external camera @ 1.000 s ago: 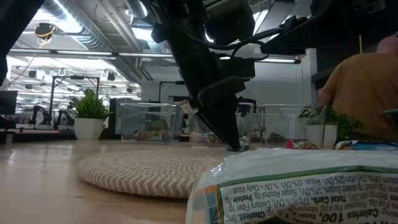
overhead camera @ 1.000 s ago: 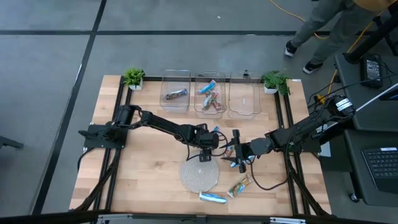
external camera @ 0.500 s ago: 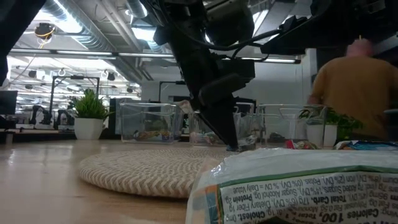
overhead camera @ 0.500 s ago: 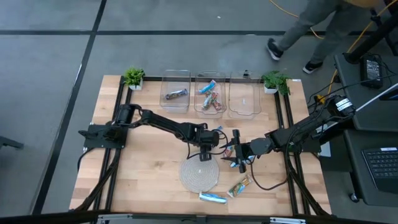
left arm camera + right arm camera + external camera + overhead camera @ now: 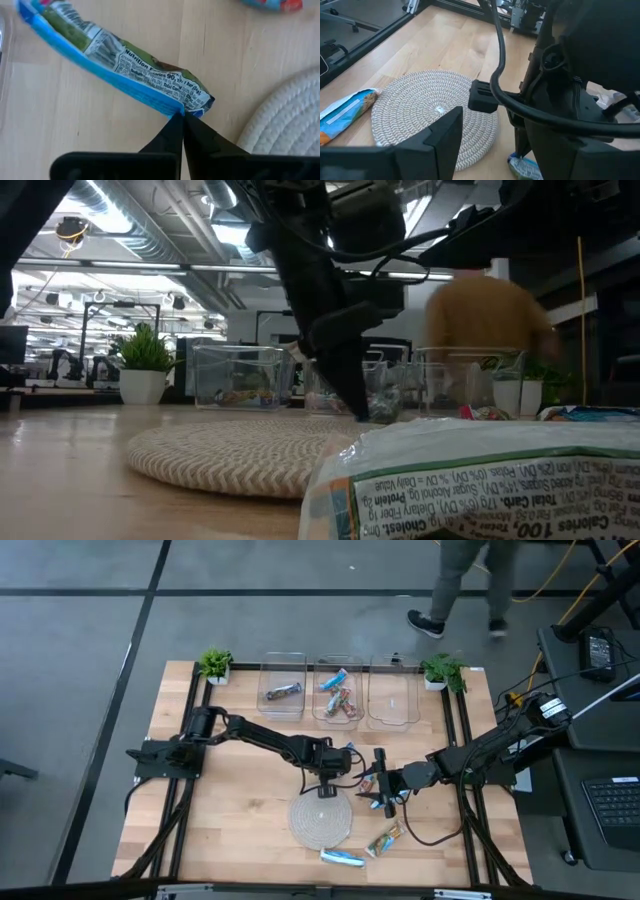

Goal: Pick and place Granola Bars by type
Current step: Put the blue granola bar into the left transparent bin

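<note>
High view: we see three clear bins along the far edge between two plants. Left bin (image 5: 282,690) holds one grey-blue bar (image 5: 284,692), middle bin (image 5: 338,692) holds a few mixed bars (image 5: 339,698), right bin (image 5: 392,690) looks empty. Still loose on the table (image 5: 230,820): a blue bar (image 5: 341,858) and an orange-green bar (image 5: 385,839) near the front edge beyond the woven mat (image 5: 321,820), plus a small cluster (image 5: 368,780) between the two grippers. We judge sorting under halfway. Left gripper (image 5: 327,790) sits at the mat's far rim; right gripper (image 5: 383,802) is just beside it, to the mat's right.

Low view: we see one dark gripper (image 5: 352,405) reaching down to the table behind the mat, bins beyond it, a blurred person in the room. A wrapper (image 5: 480,480) fills the foreground.

Left wrist view: fingers (image 5: 172,137) are pinched together on the end seam of a blue-edged green bar (image 5: 120,67). The bar lies on the wood, just beside the mat edge. We count this as a grip on the wrapper tip only, so a slip risk on lift.

Right wrist view: right fingers (image 5: 447,137) stand apart, holding nothing; the left arm's body blocks the right part of the frame. Mat and one loose bar (image 5: 345,115) visible beyond.
</note>
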Robot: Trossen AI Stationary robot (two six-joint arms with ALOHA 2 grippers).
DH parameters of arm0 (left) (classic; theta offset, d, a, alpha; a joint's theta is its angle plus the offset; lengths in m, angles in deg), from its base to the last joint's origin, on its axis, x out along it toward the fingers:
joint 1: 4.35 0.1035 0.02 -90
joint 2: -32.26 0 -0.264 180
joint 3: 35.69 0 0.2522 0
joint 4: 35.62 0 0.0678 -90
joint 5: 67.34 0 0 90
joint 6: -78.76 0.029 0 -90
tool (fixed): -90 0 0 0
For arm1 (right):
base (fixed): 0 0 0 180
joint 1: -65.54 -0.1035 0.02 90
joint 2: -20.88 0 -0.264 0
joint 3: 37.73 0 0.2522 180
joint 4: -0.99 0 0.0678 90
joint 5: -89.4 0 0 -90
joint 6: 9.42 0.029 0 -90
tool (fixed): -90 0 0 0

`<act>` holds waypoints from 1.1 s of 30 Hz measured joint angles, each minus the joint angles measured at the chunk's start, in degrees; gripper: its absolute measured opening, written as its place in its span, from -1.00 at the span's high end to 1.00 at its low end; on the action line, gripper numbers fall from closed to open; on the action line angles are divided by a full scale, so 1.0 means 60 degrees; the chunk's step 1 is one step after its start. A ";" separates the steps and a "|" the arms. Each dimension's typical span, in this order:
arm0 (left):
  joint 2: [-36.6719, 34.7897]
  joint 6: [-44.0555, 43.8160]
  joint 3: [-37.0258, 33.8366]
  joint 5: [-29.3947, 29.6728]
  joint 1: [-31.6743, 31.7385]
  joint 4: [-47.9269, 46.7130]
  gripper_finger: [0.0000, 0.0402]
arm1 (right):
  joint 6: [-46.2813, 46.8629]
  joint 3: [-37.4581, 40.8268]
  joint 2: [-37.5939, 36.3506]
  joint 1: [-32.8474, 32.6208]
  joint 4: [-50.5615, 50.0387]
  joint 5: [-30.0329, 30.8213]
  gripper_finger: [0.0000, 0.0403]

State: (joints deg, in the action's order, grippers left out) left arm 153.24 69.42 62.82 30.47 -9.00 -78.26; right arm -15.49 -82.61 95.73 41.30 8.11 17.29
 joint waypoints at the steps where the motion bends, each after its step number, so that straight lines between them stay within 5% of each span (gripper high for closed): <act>1: -0.0022 0.0066 0.0007 -0.0016 -0.0008 -0.0154 1.00 | 0.0000 0.0000 0.0000 -0.0001 0.0000 0.0000 -0.07; 11: -0.0589 0.0191 -0.0008 -0.0166 -0.0269 -0.1171 1.00 | 0.0007 0.0000 0.0000 0.0001 -0.0052 -0.0006 -0.07; 33: -0.3383 -0.0453 -0.0004 0.1950 -0.1495 -0.2908 0.99 | 0.0189 0.0000 0.0000 0.0001 -0.0178 -0.0007 -0.07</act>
State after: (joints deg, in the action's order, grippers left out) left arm 132.94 66.70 62.80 42.17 -17.97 -95.71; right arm -14.35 -82.61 95.73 41.31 7.04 17.25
